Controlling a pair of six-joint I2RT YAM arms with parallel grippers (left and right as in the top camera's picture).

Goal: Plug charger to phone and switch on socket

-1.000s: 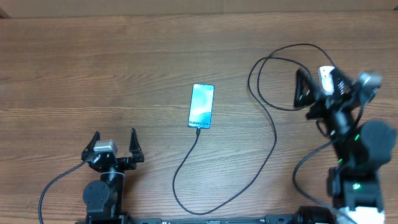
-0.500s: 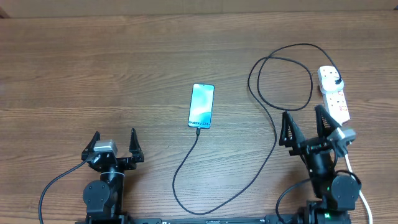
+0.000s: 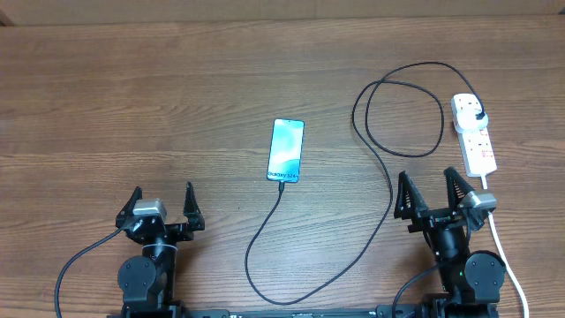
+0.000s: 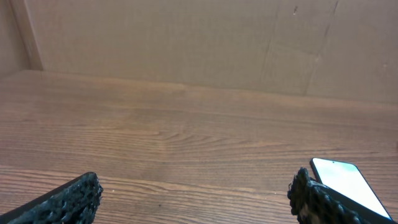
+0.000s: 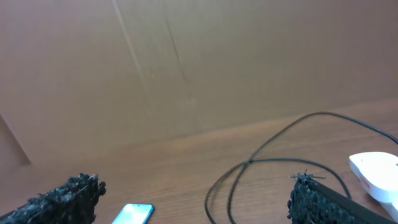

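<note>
The phone [image 3: 286, 150] lies screen-up and lit at the table's middle; it also shows in the left wrist view [image 4: 346, 183] and the right wrist view [image 5: 132, 214]. The charger [image 3: 388, 190] is a thin black cable whose tip meets the phone's near edge. It loops across the wood [image 5: 273, 163] to a black plug seated in the socket [image 3: 474, 134], a white strip at the right [image 5: 375, 170]. My left gripper [image 3: 161, 201] [image 4: 196, 194] is open and empty, front-left of the phone. My right gripper [image 3: 429, 187] [image 5: 193, 198] is open and empty, just in front of the socket.
The socket's thick white cord [image 3: 504, 249] runs past my right arm toward the front edge. A brown cardboard wall [image 4: 186, 37] closes the table's far side. Bare wood [image 3: 132, 106] stretches left of the phone.
My right arm has drawn back from over the socket to the table's front and come lower, jaws still wide. The left arm, phone and cable have not moved.
</note>
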